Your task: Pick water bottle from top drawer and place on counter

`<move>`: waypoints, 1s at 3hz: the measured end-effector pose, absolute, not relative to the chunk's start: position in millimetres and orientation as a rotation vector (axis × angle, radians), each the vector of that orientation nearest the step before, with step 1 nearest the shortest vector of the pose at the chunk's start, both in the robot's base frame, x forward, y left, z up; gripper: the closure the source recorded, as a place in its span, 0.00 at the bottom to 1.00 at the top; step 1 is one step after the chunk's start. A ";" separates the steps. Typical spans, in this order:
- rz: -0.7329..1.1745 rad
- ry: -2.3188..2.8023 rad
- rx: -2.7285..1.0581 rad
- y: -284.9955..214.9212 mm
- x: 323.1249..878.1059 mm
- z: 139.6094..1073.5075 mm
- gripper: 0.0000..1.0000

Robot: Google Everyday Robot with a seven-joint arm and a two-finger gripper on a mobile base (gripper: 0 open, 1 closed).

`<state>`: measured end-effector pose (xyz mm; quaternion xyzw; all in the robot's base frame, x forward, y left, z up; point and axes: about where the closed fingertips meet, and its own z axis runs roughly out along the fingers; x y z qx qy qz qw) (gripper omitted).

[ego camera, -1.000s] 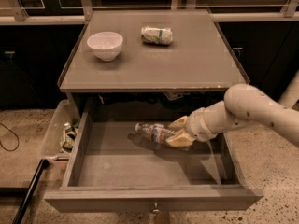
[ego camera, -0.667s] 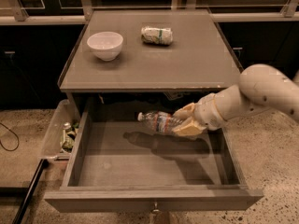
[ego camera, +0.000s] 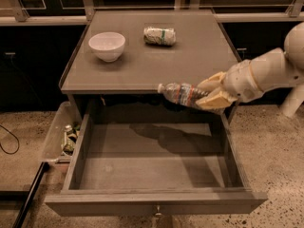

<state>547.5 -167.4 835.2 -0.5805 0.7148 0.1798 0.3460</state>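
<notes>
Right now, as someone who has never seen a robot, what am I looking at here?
One camera looks down at a cabinet from its front. The pale tube entering from the right is a robot arm. Its gripper, a two-finger clamp, is shut on a bottle, held sideways in the air above the open drawer, near the counter's front edge. On the counter are a white bowl and a can lying on its side. A clear bin of small items sits left of the drawer.
</notes>
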 end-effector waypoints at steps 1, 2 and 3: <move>0.400 1.833 -1.457 -191.0 565.9 882.3 1.00; 0.400 1.831 -1.458 -190.4 566.8 882.3 1.00; 0.352 1.797 -1.473 -189.6 607.5 888.9 1.00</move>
